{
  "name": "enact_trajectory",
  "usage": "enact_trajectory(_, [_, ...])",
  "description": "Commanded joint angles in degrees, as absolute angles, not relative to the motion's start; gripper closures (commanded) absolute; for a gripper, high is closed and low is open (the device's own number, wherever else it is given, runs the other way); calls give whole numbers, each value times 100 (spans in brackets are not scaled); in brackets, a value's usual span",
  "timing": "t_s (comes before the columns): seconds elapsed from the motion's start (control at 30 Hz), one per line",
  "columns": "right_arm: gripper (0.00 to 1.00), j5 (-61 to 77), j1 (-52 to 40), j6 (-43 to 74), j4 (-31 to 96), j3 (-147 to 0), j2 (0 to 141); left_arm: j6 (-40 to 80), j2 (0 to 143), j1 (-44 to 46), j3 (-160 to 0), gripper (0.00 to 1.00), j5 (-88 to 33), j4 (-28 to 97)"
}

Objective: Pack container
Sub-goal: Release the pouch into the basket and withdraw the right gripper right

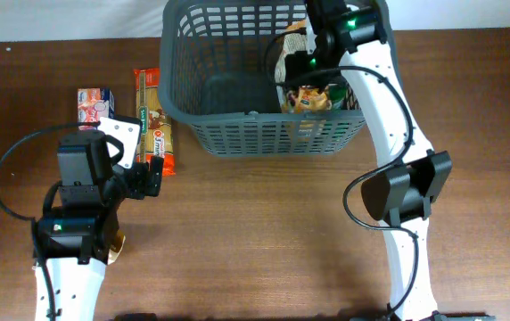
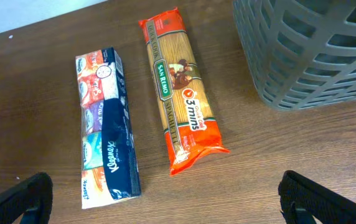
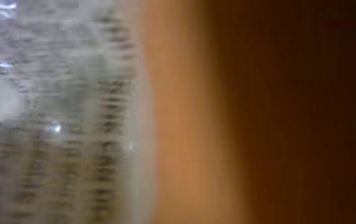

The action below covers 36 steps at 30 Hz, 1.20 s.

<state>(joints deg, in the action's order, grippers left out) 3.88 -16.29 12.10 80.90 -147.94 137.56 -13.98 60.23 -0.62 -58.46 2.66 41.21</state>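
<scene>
Operator: Pincer on the left arm [image 1: 148, 175], how does it stand?

Spotter: Spread wide, gripping nothing. It hovers well above the table [image 1: 264, 232], out to the left of the basket [image 1: 264, 134].

Operator: And just beyond it?

Spotter: Spaghetti [image 2: 181, 93], lying flat just left of the basket and roughly parallel to its left wall. Tissues [image 2: 106, 130] lie further from the basket, beside the spaghetti with a narrow gap between them.

Operator: Right pincer [image 1: 301, 69]?

Spotter: Down inside the basket at its right end, among the snack bags [image 1: 308, 96]. Whether it is spread or clamped I cannot tell. Its own camera gives only a blur of print and orange, pressed close.

Operator: The basket itself?

Spotter: Upright at the far edge of the table, its left half bare inside.

Operator: What might go wrong?

Spotter: My guesses only. With the jaws that wide, a careless descent could nip the tissues along with the spaghetti, or skid off the slick film. The spaghetti is long and brittle. Taken by one end it would likely droop and catch the basket's rim, and squeezed hard it may snap. The right arm fills the basket's right end, so a lift from the left aimed too far across could knock the arms together. If the right pincer pulls up while snagged on a bag, that bag could come out with it.
</scene>
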Motion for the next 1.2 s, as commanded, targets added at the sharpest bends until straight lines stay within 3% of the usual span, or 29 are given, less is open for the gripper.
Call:
enact_trajectory(0.0, [1,386,-1507,1273,8079,-14838,13738,-1468,6027,-91,-5913,1,327,4125])
enact_trajectory(0.33, [1,578,-1227,1243,8077,-15152,13570,-1468,6027,-91,-5913,1,327,4125])
enact_trajectory(0.87, [1,1094,-1072,1234,8641,-17764,13026,-1468,6027,-91,-5913,1,325,4125])
enact_trajectory(1.17, [1,517,12,1433,8895,-17948,12237,-1468,6027,-91,-5913,1,325,4125])
